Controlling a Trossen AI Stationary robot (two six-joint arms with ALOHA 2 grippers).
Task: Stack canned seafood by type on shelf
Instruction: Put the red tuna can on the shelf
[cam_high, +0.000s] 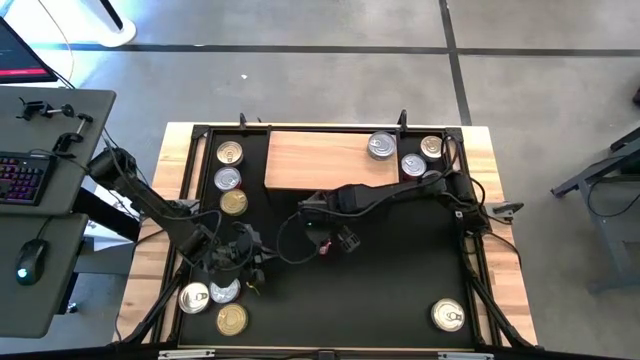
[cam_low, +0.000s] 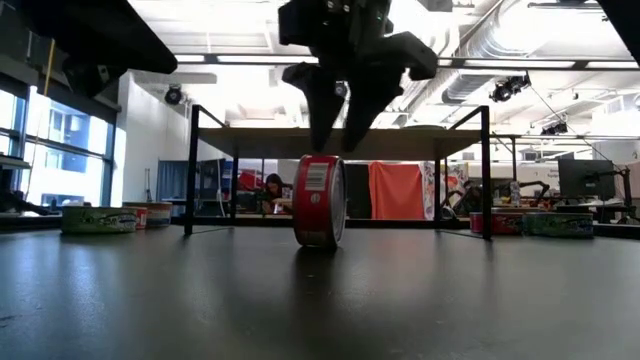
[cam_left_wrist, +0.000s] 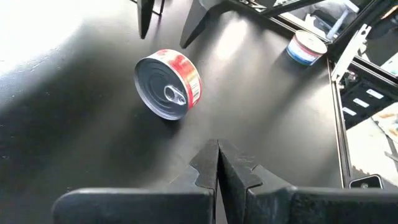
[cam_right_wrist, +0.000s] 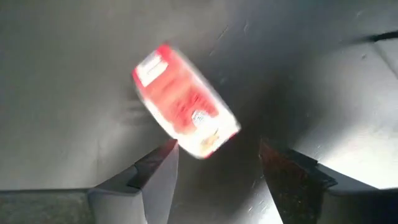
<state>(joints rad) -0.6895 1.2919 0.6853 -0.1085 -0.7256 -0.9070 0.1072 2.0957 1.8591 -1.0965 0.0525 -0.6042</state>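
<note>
A red-sided can (cam_low: 320, 200) stands on its edge on the black mat, silver pull-tab lid (cam_left_wrist: 163, 93) facing my left gripper. My right gripper (cam_low: 343, 140) hangs open just above it, fingertips near its top edge without touching; the right wrist view shows the can (cam_right_wrist: 185, 102) ahead of the spread fingers (cam_right_wrist: 163, 163). My left gripper (cam_left_wrist: 217, 149) is shut, low over the mat to the left of the can (cam_high: 325, 247). The wooden shelf (cam_high: 320, 160) carries one silver-lidded can (cam_high: 380, 146) at its right end.
Three cans (cam_high: 229, 178) lie in a row left of the shelf, three more (cam_high: 215, 300) at the mat's near-left corner, one (cam_high: 448, 315) near-right. A blue-and-white can (cam_left_wrist: 306, 46) sits by the frame rail. Open mat lies between the red can and the near edge.
</note>
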